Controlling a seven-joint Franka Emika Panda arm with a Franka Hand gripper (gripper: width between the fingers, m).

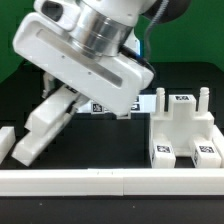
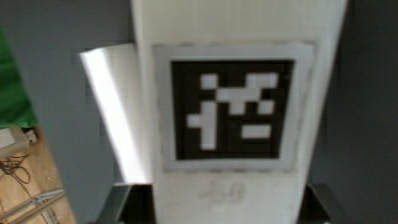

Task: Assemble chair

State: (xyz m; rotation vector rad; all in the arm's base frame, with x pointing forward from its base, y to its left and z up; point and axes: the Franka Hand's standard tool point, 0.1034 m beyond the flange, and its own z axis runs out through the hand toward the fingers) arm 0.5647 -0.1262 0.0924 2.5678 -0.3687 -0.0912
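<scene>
claw (image 2: 222, 205): clamped on the long chair piece (image 2: 228, 35). In the wrist view, dark fingers (image 2: 128, 203) sit hard against both of its sides, with no gap visible.

The piece is a white plastic bar, flat-faced and square-edged, with a matte finish. A black-and-white square tag (image 2: 228, 105) sits on its broad face. In the exterior view the long chair piece (image 1: 40, 128) hangs tilted on the exterior view's left, upper end under the white wrist housing (image 1: 85, 65), lower end down toward the near rail. I can't tell whether that end touches the table.

Just beyond the claw, mid-scene, the marker board (image 1: 112, 106) lies thin, flat and white, mostly hidden by the arm.

On the exterior view's right, well apart from the held bar, a blocky chair part (image 1: 183, 125) stands on the table. It is white, with two upright pegs on the far side and tags on its top faces.

table (image 1: 110, 145): black, matte, flat. A long white border rail (image 1: 100, 182) runs along the near edge, with a short white block (image 1: 5, 142) at the far left edge.

Room: a green backdrop (image 1: 15, 40) behind, and the wrist view shows a strip of wood-coloured surface (image 2: 27, 175) off the table.
</scene>
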